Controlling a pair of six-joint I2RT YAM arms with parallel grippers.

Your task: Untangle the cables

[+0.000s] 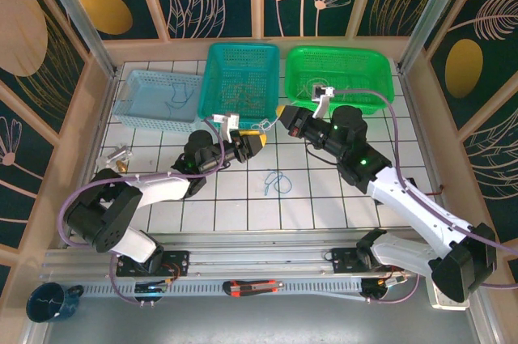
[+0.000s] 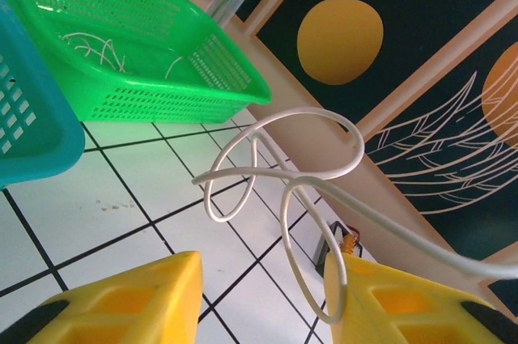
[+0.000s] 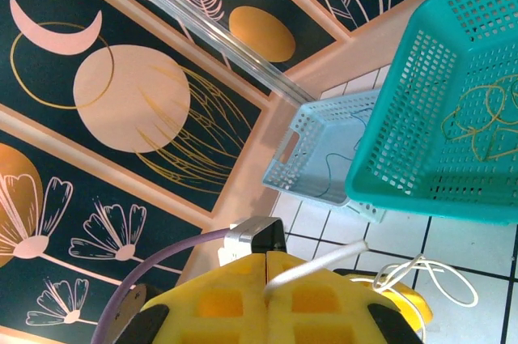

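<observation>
A whitish cable hangs in the air between my two grippers, above the tiled table. My right gripper is shut on one end of it. In the left wrist view the cable forms loose loops. One loop lies between the yellow fingers of my left gripper and rests against the right finger. A wide gap still separates that gripper's jaws. A blue cable lies curled on the tiles just in front of both grippers.
Three baskets line the back: a light blue one holding a blue wire, a teal one with brownish-yellow wires, and a green one with whitish wires. A small clip lies at the left.
</observation>
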